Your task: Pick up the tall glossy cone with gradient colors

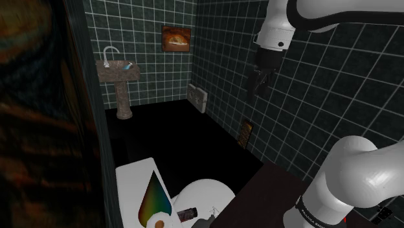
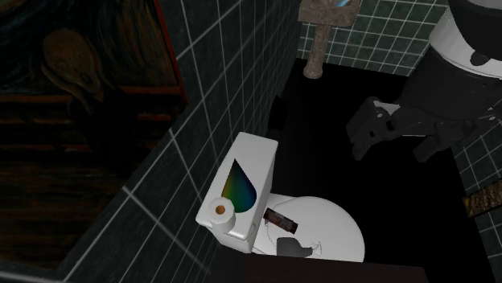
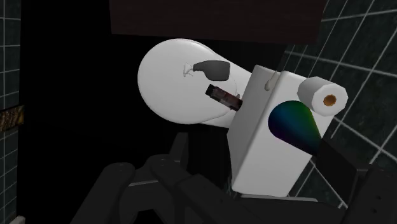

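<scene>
Black on black is my trouble: the gripper (image 2: 364,129) hangs against a black area, so I read it mostly by outline. In the second exterior view its jaws stand apart, with nothing between them. In the wrist view the hand's dark bulk crowds the lower edge, and one dark part of it covers the cone's narrow end.

The cone (image 2: 241,186) sits on top of the toilet tank (image 2: 256,153), well apart from the gripper and below it. Its wide, rounded end is toward the paper roll (image 2: 220,211), which is just beside it at one end of the tank. Its point is turned away from the roll. I cannot tell whether it stands upright or lies tipped. Its skin is smooth, with colours running into one another: green and yellow on one flank, orange and red near the wide end, blue along the other flank. From the wrist it looks darker, mostly blue, green and purple.

On the white toilet lid (image 2: 334,225) a small brown thing (image 2: 279,219) lies close against the tank, and a dark thing (image 2: 294,248) sits nearer the lid's rim. I cannot make out what either is. The shoulder view's bottom edge cuts off the roll and the lid. Beyond, a sink (image 1: 118,70) on a pedestal stands against the dark tiled wall (image 1: 155,78), with a picture (image 1: 175,37) hung beside it.
</scene>
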Motion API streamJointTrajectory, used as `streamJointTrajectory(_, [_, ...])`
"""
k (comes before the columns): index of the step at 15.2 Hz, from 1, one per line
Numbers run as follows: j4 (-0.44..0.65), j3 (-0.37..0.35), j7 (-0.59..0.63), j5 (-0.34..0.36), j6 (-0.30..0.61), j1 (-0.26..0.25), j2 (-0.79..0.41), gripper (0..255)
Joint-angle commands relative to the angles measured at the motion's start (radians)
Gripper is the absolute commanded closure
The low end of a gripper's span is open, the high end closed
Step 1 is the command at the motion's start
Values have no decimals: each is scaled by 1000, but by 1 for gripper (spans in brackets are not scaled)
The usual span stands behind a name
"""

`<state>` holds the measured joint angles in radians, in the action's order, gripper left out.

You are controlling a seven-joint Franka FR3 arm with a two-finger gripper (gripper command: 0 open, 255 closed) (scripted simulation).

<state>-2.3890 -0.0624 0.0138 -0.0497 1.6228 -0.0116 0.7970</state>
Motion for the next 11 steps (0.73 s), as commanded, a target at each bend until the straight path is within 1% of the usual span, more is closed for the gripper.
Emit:
streamJointTrajectory(1, [0,0,0,0,0,0,0,0])
streamJointTrajectory(11, [81,-46,170,-166,125,-2,-406,0])
